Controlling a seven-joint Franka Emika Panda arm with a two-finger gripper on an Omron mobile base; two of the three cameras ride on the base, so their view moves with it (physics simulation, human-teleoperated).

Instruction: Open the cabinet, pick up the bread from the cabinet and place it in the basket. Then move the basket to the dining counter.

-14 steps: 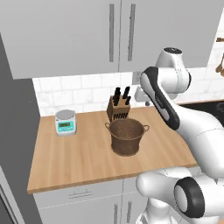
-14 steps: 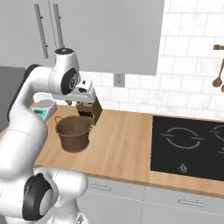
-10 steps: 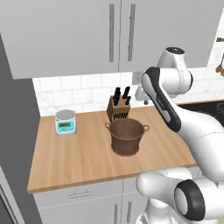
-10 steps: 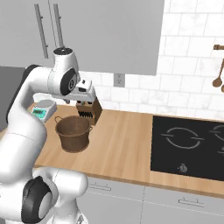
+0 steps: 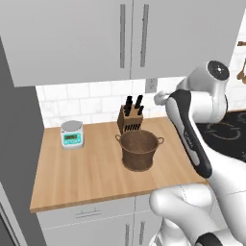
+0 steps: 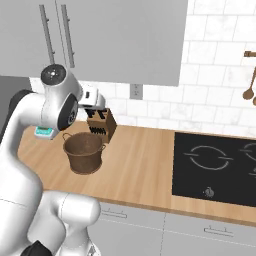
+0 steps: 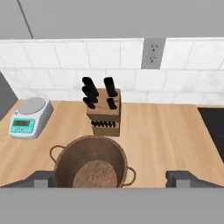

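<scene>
The dark brown round woven basket [image 5: 140, 150] stands upright on the light-wood bench [image 5: 81, 173], just in front of the wooden knife block [image 5: 129, 120] with black-handled knives. In the hand view the basket's [image 7: 92, 162] inside shows down to its woven bottom, with nothing in it; its two small loop handles sit at the rim on either side. The light grey wall cabinet [image 5: 96, 38] above the bench has both flat doors shut, their long vertical bar handles side by side, so the bread cannot be seen. A small white kitchen scale [image 5: 72, 134] with a teal display sits well to the left of the basket. The gripper [image 7: 111, 179] hangs above the basket, its fingers spread wide and holding nothing.
</scene>
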